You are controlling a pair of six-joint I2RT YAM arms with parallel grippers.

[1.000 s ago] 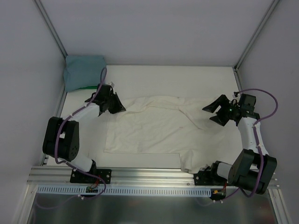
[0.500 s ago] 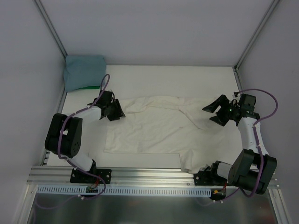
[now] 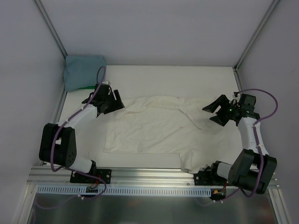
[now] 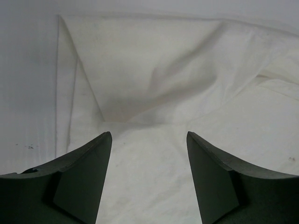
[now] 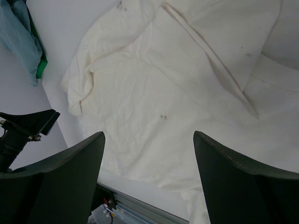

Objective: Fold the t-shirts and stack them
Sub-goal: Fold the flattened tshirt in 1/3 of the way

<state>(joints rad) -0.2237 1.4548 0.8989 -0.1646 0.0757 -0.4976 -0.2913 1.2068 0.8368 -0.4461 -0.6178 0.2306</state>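
Between the widely spread fingers of my right hand [image 5: 148,135], I see the cream t-shirt [image 5: 154,93] lying rumpled on the white worktop [image 5: 70,28], with the teal t-shirt [image 5: 18,32] bunched apart at upper left.

The left gripper's [image 3: 116,101] jaws, closed before, now stand apart. It has drawn back just off the cream t-shirt's [image 3: 149,127] far-left corner.

There are no words or numbers to read here (the cream t-shirt [image 3: 149,126] is plain).
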